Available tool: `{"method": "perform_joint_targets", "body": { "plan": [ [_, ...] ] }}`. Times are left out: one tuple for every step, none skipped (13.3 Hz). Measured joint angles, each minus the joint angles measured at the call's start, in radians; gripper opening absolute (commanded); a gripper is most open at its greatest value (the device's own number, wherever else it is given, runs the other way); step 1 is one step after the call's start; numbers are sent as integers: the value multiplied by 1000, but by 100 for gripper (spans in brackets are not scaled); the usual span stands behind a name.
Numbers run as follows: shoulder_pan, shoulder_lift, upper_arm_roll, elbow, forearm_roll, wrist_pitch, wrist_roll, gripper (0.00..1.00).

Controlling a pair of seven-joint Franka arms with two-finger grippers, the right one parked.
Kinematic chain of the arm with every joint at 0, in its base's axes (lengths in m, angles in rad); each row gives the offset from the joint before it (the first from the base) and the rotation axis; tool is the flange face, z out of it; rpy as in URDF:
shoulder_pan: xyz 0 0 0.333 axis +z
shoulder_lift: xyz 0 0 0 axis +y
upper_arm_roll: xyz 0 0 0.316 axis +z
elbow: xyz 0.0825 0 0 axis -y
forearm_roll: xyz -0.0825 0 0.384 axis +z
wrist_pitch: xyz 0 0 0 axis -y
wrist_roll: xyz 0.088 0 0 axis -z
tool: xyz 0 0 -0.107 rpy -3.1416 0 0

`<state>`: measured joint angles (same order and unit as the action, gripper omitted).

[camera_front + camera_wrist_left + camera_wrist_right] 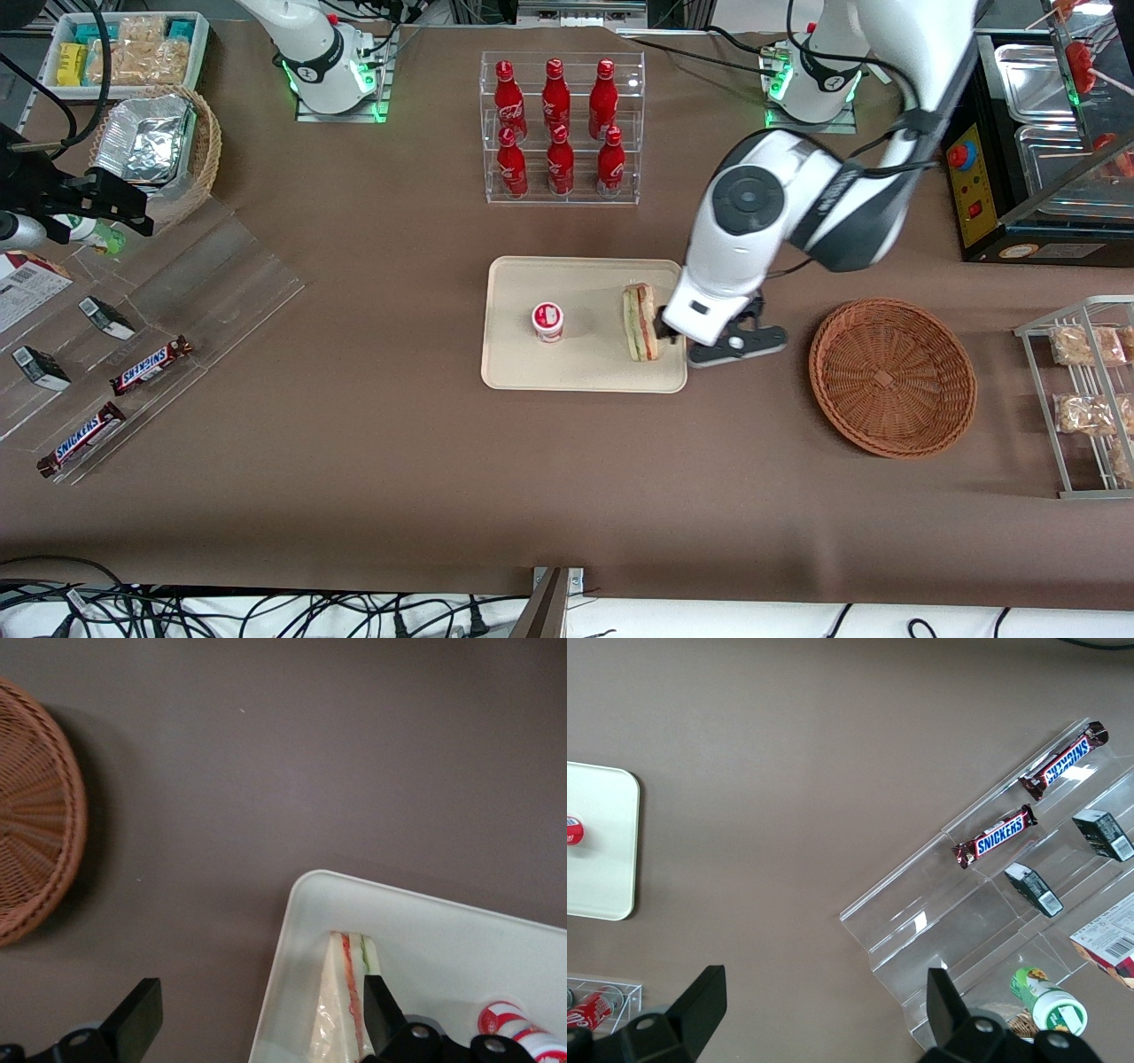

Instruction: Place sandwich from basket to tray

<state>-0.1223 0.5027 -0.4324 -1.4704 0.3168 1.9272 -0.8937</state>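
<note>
The brown table (372, 443) carries the cream tray (549, 372) at its middle, and the round wicker basket (892, 377) lies well apart from it toward the working arm's end; the gripper (660, 330) hangs over the tray's edge on the basket's side with its fingers spread. Farther from the front camera than the tray stands a clear rack of red bottles (561, 128), while a clear tiered stand with Snickers bars (151, 365) and a lighter basket holding a foil container (159, 151) sit toward the parked arm's end. A black warmer cabinet (1036, 159) and a wire rack of packaged snacks (1085, 399) stand at the working arm's end
</note>
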Motion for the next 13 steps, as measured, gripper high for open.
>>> {"method": "perform_joint_targets", "body": {
  "plan": [
    [22,-4,0,35,-5,-42,1,100],
    [41,-11,0,60,-10,-66,2,100],
    [56,-18,0,75,-23,-77,2,100],
    [69,-26,-1,83,-39,-84,7,100],
    [83,-35,-1,86,-58,-92,24,100],
    [95,-40,-1,86,-69,-106,41,100],
    [106,-42,-1,86,-76,-119,57,100],
    [117,-43,-1,87,-82,-125,68,100],
    [127,-45,-1,87,-90,-128,82,100],
    [138,-50,0,87,-105,-129,108,100],
    [148,-58,3,87,-125,-134,146,100],
    [156,-69,13,87,-145,-141,190,100],
    [161,-82,27,86,-161,-152,234,100]
  ]
}}
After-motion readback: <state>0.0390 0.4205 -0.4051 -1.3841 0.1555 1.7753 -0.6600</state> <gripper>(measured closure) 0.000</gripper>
